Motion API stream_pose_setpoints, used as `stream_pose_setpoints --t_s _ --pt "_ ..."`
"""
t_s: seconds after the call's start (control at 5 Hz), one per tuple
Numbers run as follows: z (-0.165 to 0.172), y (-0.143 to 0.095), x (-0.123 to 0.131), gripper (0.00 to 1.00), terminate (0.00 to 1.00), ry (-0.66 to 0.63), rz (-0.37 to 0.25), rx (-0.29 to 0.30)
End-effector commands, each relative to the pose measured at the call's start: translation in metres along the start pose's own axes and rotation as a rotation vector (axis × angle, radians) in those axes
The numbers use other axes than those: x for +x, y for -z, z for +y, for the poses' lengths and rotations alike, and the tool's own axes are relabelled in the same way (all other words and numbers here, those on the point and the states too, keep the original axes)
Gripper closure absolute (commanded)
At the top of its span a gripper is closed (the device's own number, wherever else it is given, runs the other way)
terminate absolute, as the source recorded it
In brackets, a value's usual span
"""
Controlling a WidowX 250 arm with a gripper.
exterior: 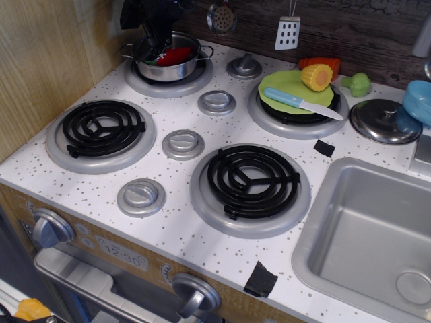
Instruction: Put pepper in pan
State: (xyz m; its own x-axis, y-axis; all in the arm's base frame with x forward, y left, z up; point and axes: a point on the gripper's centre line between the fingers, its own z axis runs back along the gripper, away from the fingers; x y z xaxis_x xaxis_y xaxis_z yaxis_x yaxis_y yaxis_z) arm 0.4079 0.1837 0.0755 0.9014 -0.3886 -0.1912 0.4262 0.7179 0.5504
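Note:
The pan (190,66) is a small shiny steel pot with loop handles, standing on the back left burner. The red pepper (176,56) lies inside it, with its red body showing to the right of my fingers and its green stem end low at the left. My black gripper (156,48) reaches down into the left half of the pan from above. Its fingers are open over the pepper's stem end, and they hide part of it.
A wooden wall stands close on the left. A green plate (289,84) holds a blue knife (300,102) and a corn piece (316,76) on the back right burner. A steel lid (385,121), a blue cup (419,101) and a sink (370,235) are at the right. A ladle and a spatula (287,32) hang on the back wall.

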Motion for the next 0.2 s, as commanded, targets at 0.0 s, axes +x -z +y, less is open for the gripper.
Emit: stream_pose_setpoints --t_s 0.0 --pt "0.0205 -0.0225 -0.0061 0.00 1.00 -0.024 -0.039 0.049"
